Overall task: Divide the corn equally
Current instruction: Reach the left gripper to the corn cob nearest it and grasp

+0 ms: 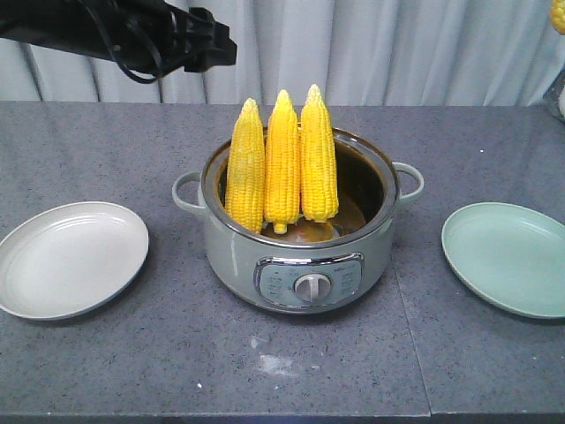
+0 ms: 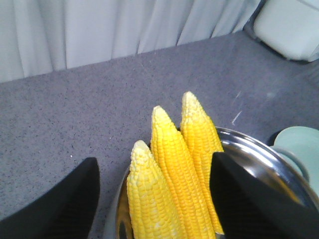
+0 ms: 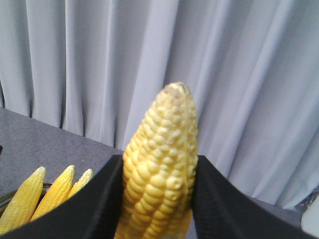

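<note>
Three cobs of corn [image 1: 282, 163] stand upright, tips up, leaning on the back wall of a pale green cooking pot [image 1: 300, 265] at the table's middle. My left gripper [image 1: 212, 40] hovers above the pot's left side. In the left wrist view it [image 2: 154, 159] is open, its black fingers [image 2: 60, 204] wide apart on either side of the three cobs [image 2: 174, 184], touching none. My right gripper [image 3: 159, 159] is shut on a fourth cob [image 3: 162, 164], held high and upright. Only that cob's yellow edge [image 1: 559, 16] shows in the front view's top right corner.
An empty white plate [image 1: 71, 256] lies left of the pot and an empty pale green plate [image 1: 512, 256] lies right of it. The pot has side handles [image 1: 187, 193] and a front dial [image 1: 311, 287]. A grey curtain [image 1: 397, 44] hangs behind the table.
</note>
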Robot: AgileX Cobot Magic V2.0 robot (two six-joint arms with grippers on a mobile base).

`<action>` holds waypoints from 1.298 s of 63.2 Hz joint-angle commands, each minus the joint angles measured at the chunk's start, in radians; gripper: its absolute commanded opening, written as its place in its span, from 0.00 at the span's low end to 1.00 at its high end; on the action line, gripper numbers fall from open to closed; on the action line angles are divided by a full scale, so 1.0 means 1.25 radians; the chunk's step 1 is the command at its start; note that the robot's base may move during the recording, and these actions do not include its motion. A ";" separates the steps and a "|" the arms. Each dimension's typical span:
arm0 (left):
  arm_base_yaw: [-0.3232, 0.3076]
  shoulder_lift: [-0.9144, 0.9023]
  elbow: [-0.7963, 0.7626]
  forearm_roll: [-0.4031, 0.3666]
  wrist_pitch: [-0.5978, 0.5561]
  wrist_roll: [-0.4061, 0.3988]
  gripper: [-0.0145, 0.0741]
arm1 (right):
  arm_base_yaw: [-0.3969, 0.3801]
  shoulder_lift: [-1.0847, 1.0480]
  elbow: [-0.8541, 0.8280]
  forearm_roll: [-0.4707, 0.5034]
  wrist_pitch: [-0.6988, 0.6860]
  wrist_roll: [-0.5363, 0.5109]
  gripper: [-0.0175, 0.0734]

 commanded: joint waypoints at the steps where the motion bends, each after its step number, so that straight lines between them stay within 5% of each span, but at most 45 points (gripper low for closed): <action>1: -0.016 0.005 -0.037 0.010 -0.054 -0.032 0.67 | -0.005 -0.016 -0.019 -0.012 -0.060 0.006 0.19; 82: -0.048 0.132 -0.036 0.043 -0.077 -0.033 0.67 | -0.005 -0.016 -0.019 -0.043 -0.060 0.024 0.19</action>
